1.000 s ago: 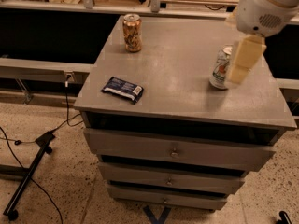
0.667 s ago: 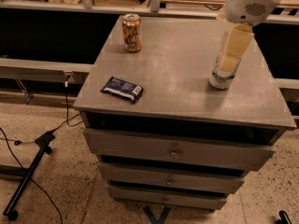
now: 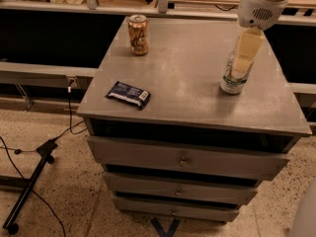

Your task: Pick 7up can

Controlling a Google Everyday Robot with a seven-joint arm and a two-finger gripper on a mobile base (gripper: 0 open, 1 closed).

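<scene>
Silvery 7up can point(image 3: 231, 84), upright at 3 o'clock on grey cabinet top point(image 3: 187, 68), well apart from orange can point(image 3: 138, 34) at 11 and packet point(image 3: 128, 94) at 8; gripper point(image 3: 241, 65) overlaps it from 12, apparently for a side grasp, closure impossible to tell.

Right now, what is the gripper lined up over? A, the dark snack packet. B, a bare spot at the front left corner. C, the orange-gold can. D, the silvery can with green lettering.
D: the gripper hangs directly over the 7up can on the right side of the cabinet top, while the orange-gold can and the snack packet sit apart on the left.
</scene>
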